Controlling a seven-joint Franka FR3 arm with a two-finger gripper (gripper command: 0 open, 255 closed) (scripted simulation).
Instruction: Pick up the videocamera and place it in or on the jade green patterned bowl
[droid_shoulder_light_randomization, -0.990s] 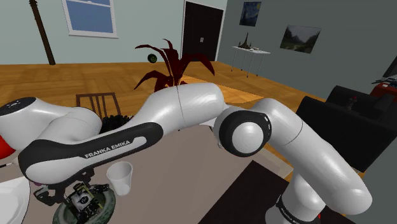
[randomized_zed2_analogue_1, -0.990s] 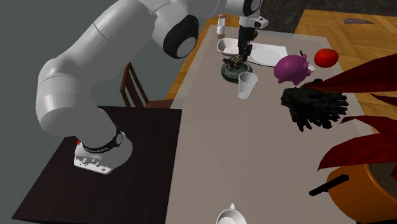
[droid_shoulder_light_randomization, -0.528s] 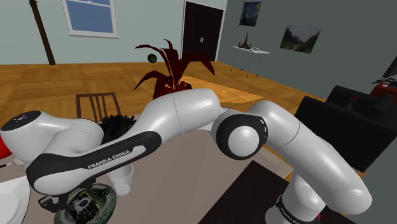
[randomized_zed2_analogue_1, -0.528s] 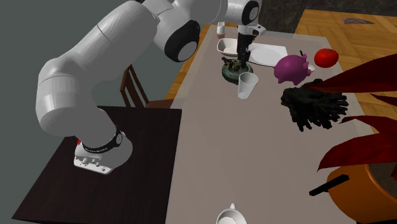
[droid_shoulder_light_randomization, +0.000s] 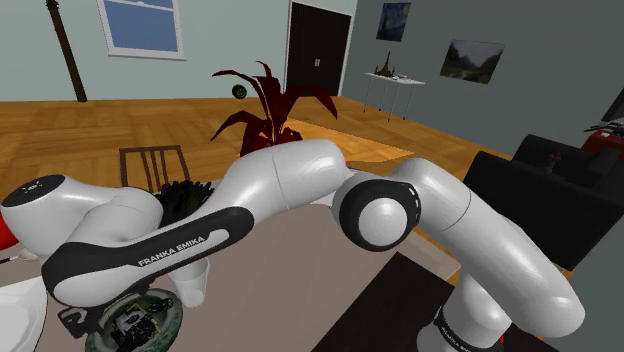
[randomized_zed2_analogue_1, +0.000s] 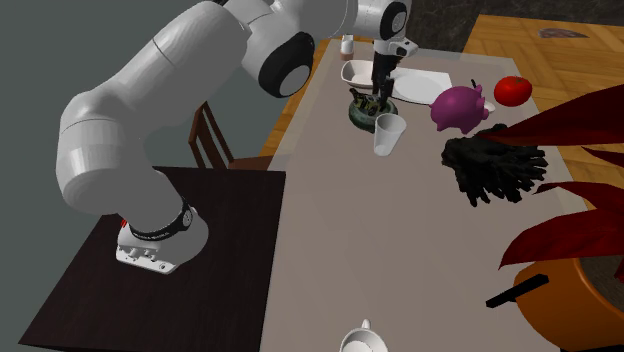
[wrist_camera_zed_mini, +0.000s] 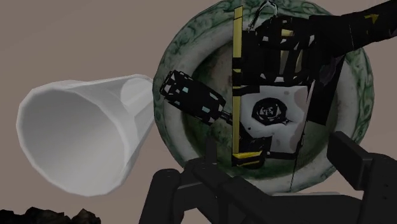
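The boxy black, white and yellow videocamera (wrist_camera_zed_mini: 273, 108) lies inside the round jade green patterned bowl (wrist_camera_zed_mini: 194, 38), so the placing looks done. My black two-finger tool (wrist_camera_zed_mini: 277, 156) hangs over it, fingers spread and gripping nothing; only pulling away is left. Since half a second ago my arm has barely moved.

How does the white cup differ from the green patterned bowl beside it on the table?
The cup is plain white; the bowl is green with a swirling pattern. The cup is tall and narrow, the bowl low and wide. The cup is empty, while the bowl holds the videocamera. Both stand upright, close together on the table.
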